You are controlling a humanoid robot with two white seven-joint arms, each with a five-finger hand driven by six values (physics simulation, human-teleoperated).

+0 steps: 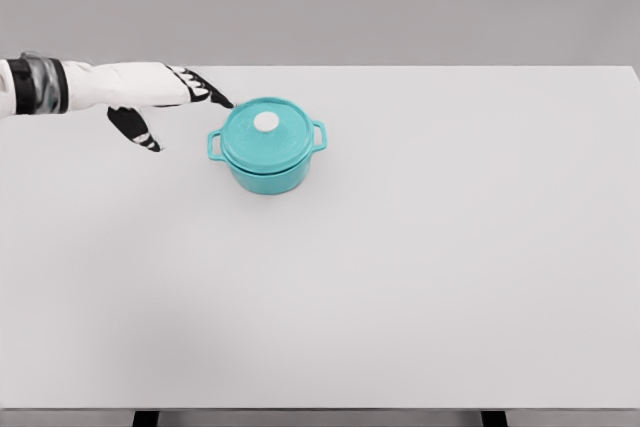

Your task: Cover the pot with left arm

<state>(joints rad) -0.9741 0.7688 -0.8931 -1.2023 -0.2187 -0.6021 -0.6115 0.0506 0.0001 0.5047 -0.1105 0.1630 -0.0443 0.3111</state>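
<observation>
Although the task is to cover it, the teal pot [268, 169] already wears its lid [265, 134], white knob [266, 122] on top, seated level. Location: table [420, 277], left of centre. Left hand [160, 97]: just beside the pot, fingers spread, holding nothing. Remaining: seemingly only withdrawal.

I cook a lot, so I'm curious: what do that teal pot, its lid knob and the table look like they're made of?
The pot and its lid look like enamelled metal: even teal colour, soft sheen, thick loop handles. The knob is plain white, perhaps ceramic or plastic; it is too small to tell. The table looks like a matte white laminate, flat and without grain. As a simulator's render, all this is only appearance.
</observation>
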